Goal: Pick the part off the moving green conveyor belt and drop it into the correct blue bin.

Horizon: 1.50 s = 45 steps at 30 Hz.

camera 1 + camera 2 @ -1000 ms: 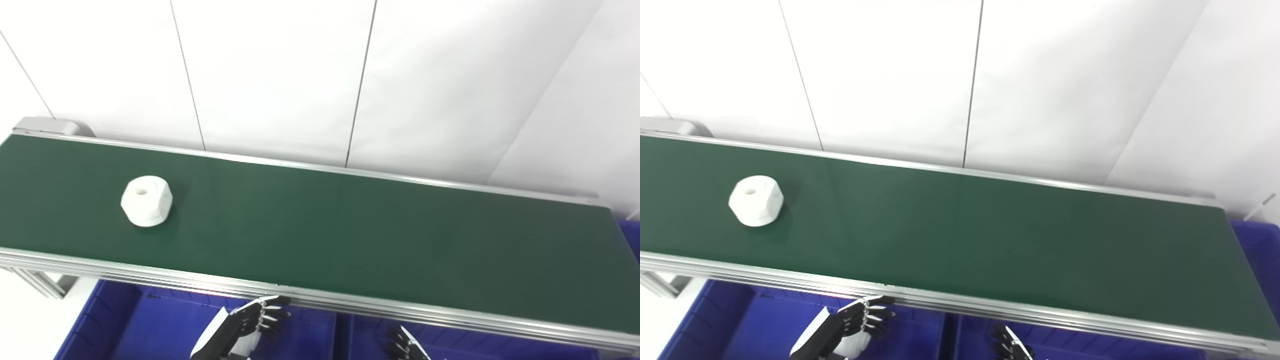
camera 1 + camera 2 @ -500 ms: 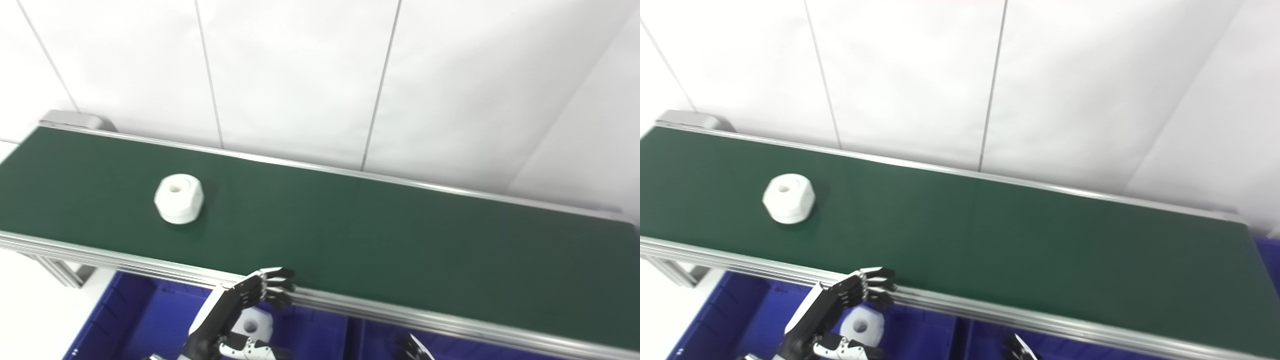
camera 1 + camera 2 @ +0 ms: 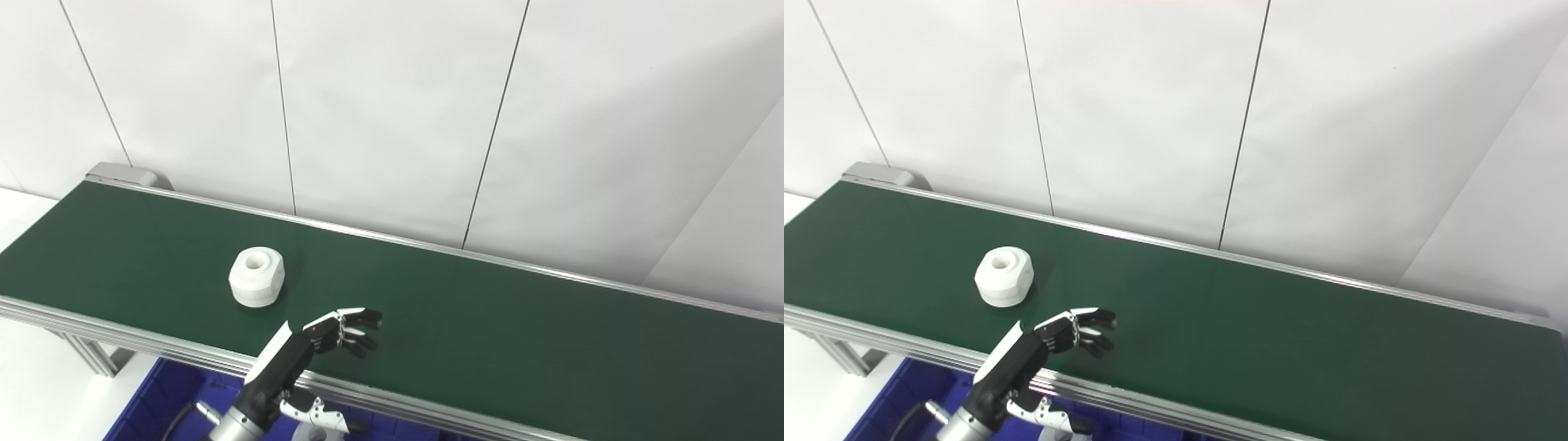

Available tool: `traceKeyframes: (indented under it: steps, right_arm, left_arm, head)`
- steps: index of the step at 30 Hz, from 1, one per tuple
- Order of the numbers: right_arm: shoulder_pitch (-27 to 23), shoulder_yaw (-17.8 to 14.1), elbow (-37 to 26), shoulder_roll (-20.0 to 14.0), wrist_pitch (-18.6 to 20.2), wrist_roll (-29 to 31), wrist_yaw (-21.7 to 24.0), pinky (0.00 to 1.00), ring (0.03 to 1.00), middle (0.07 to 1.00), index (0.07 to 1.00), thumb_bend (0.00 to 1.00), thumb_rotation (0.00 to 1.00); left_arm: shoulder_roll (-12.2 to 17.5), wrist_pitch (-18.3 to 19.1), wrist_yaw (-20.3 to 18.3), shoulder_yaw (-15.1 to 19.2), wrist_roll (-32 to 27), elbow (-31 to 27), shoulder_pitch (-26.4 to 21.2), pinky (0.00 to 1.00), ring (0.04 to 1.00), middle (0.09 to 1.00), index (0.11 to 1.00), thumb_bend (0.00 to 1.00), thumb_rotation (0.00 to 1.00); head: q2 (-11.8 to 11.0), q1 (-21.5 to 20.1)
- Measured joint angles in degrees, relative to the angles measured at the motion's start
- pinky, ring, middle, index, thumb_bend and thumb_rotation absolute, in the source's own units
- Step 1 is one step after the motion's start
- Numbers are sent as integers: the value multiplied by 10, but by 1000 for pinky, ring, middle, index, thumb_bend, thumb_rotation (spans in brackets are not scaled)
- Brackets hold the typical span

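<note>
The white part [image 3: 257,285] sits on the green conveyor belt [image 3: 490,318], toward its left end and a little nearer the near rail than the far one. It is a chunky faceted piece with a round hole in its top, standing upright on the belt. Compared with a second ago it lies further right along the belt, though the cameras have also swung, so the whole scene has shifted and the wall now fills more of the view.

The left hand [image 3: 334,334] has come up from below the near rail, where it hung over the blue bin [image 3: 153,398] a second ago, and now reaches out above the belt. Its fingers [image 3: 361,318] are spread and slightly curled, pointing right, and it holds nothing. It is to the right of the part and nearer the near edge, close by but not touching it. The thumb [image 3: 318,413] hangs below the near rail.

Only a corner of the blue bin shows at the bottom left, under the belt's near rail, and a bit of something white peeks up beside the thumb at the bottom edge, too little to tell what it is.

The right hand, whose fingertips showed at the bottom edge earlier, is now out of both views
</note>
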Motion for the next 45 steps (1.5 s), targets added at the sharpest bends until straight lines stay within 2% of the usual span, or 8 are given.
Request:
traceKeyframes:
  steps: [5, 9, 13, 18, 22, 28, 39, 45]
  right_arm:
    - [-3, 4, -1, -2, 0, 1, -12, 694, 826, 856, 860, 792, 370]
    - [-5, 10, -3, -5, 0, 1, -22, 692, 797, 826, 854, 798, 385]
    - [-5, 10, -4, -7, 0, 4, -22, 685, 780, 812, 852, 791, 391]
    - [-6, 12, -6, -8, 0, 6, -24, 666, 762, 795, 843, 794, 402]
    - [-6, 17, -6, -10, 0, 4, -35, 654, 753, 788, 837, 789, 397]
    - [-8, 24, -14, -16, 0, 3, -44, 637, 740, 784, 826, 776, 396]
    - [-10, 37, -16, -20, 0, 1, -65, 614, 729, 780, 809, 774, 403]
    - [-9, 44, -17, -25, 0, -2, -76, 603, 726, 778, 801, 775, 415]
  left_arm:
    - [7, 0, 7, 8, 47, 0, -31, 650, 777, 867, 835, 867, 327]
    - [16, 4, 9, 25, 104, 0, -62, 718, 817, 885, 867, 861, 386]
    - [32, 42, 7, 44, 151, -2, -96, 752, 843, 890, 877, 851, 361]
    - [39, 101, 5, 47, 199, -3, -125, 783, 862, 890, 884, 874, 391]
    - [39, 153, 5, 46, 251, -3, -141, 787, 872, 897, 884, 877, 340]
    - [41, 177, 7, 33, 300, 40, -177, 779, 878, 916, 890, 888, 275]
    - [70, 200, -3, 3, 341, 148, -245, 827, 889, 925, 887, 931, 261]
    - [79, 215, -6, -25, 373, 182, -274, 909, 928, 961, 898, 949, 266]
  head:
    - [-1, 6]
    - [-1, 7]
    - [0, 7]
    - [4, 5]
    - [4, 6]
    - [6, 1]
    - [10, -6]
    - [12, -7]
